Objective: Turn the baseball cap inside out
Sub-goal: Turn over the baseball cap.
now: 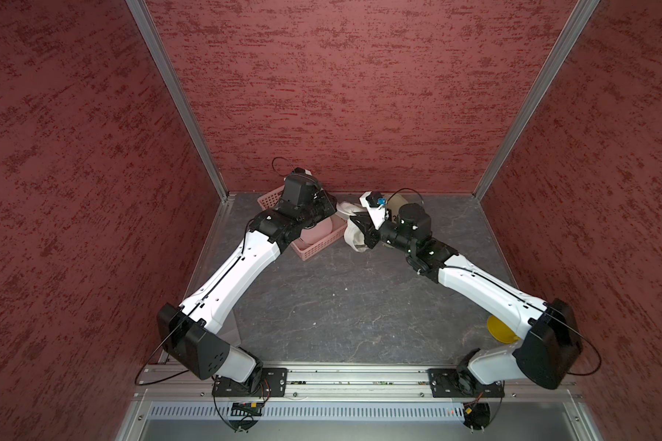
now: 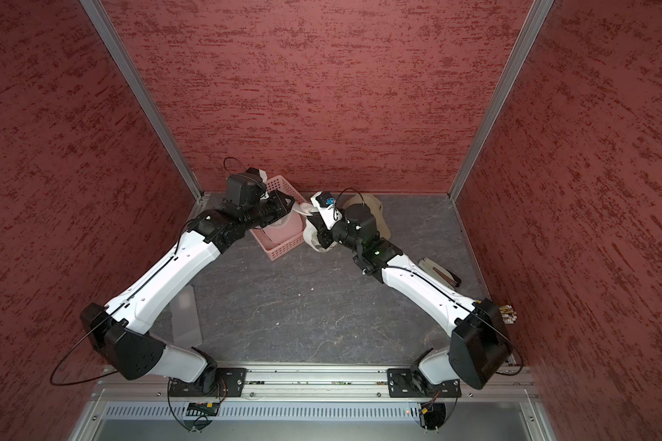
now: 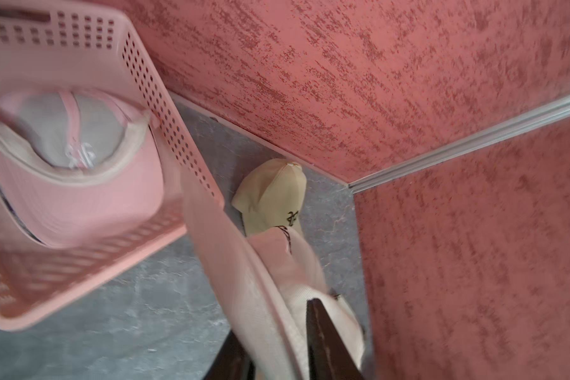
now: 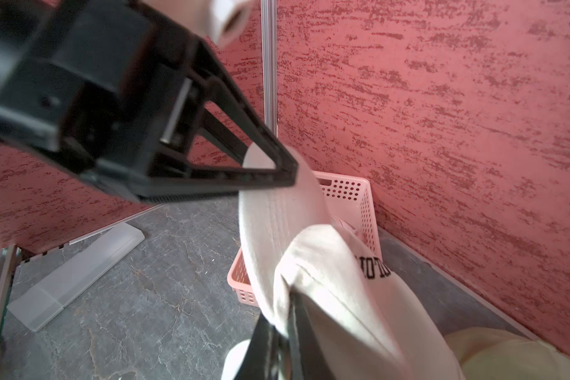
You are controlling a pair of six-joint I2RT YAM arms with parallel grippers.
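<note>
You have the white cap [image 4: 326, 263] hanging between your two arms at the far middle of the table [image 1: 360, 305], just right of the pink basket [image 1: 316, 248]. Your right gripper [image 4: 282, 312] is clamped on a fold of its crown (black lettering shows on the cloth close by). Your left gripper [image 3: 270, 322] has its jaws apart, with the brim lying between them. A pink cap [image 3: 89, 197] sits in the basket. A tan cap [image 3: 270, 194] lies by the far wall.
</note>
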